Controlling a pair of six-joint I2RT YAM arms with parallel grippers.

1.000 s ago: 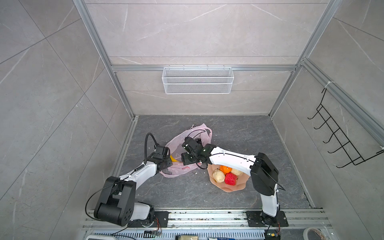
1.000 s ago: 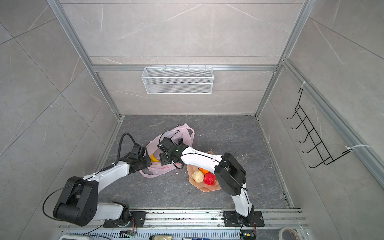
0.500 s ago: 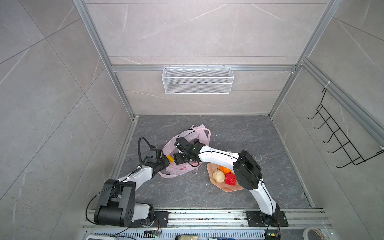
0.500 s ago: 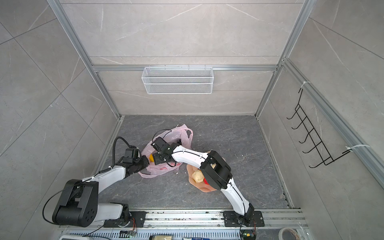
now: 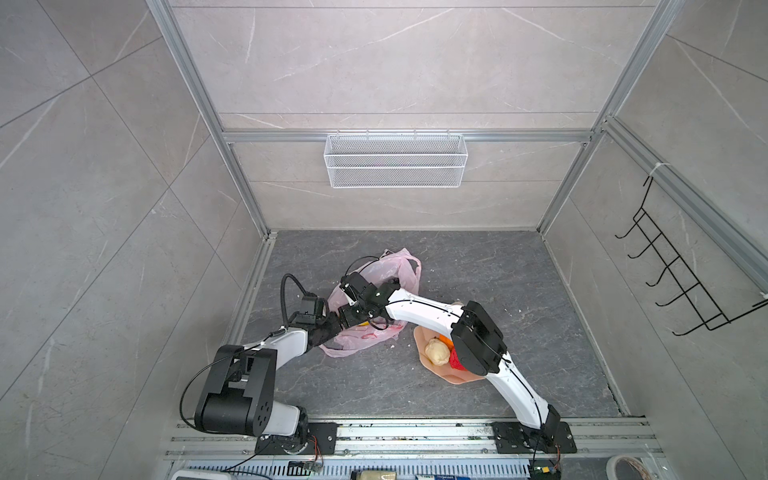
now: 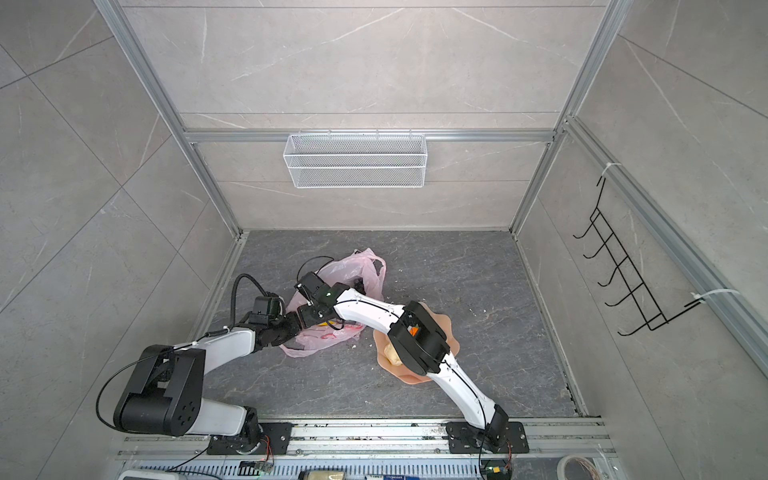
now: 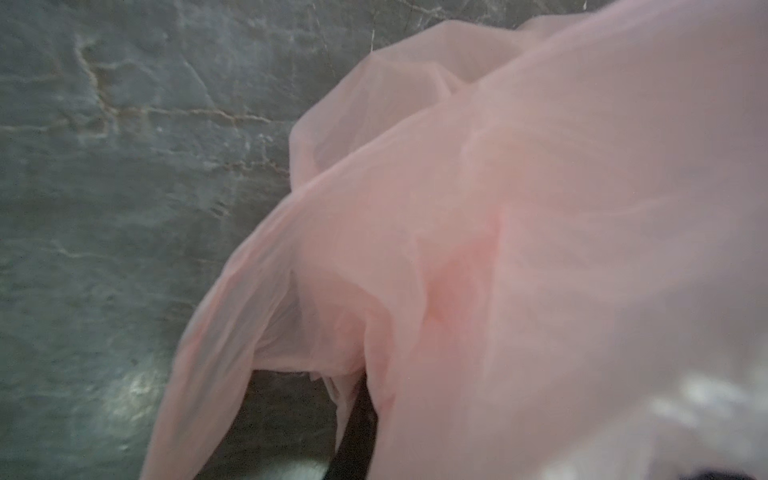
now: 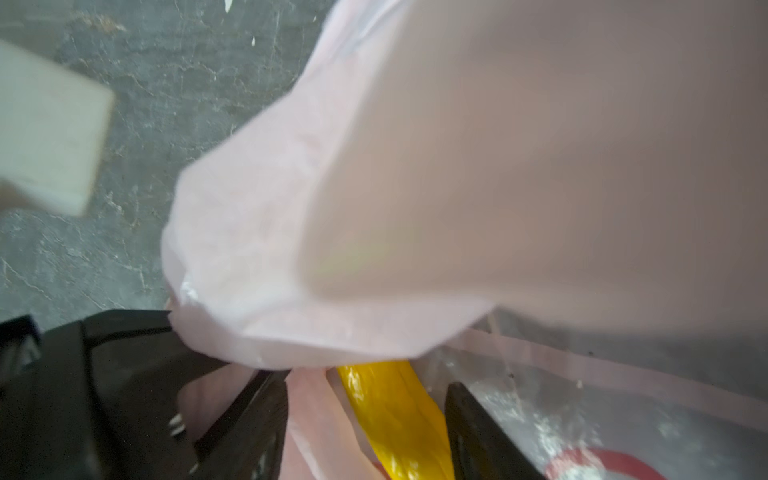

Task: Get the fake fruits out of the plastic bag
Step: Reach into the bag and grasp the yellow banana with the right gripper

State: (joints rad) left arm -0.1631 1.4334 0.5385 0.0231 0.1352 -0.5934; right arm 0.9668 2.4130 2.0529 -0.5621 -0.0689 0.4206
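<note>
from where i stand this is the reach-in step. the pink bag [image 5: 399, 266] lies crumpled on the floor, left of middle, and both arms meet at its left edge. the left gripper [image 5: 330, 328] is pressed together. judging by the film gathered toward it in its wrist view, it is pinching a fold of the bag's edge, though its fingers hardly show. the right gripper [image 8: 365, 386] is in the bag's mouth with its jaws spread, one on either side of the yellow banana [image 8: 395, 415]. a flap of pink film lies between one jaw and the fruit.

a beige fruit [image 5: 436, 351], a red fruit [image 5: 455, 362] and an orange [image 5: 444, 340] sit on the peach plate [image 5: 457, 376] just beside the bag, so the job is partly done. what else the bag hides i can't tell.

next, i reckon, the right jaws must close on the banana alone, not the film, and lift it out while the left gripper holds the bag down.

the floor [image 5: 478, 270] is dark grey veined stone. the walls are pale tile, with a white wire basket [image 5: 395, 160] at the back and a black hook rack [image 5: 685, 282] on the right.
</note>
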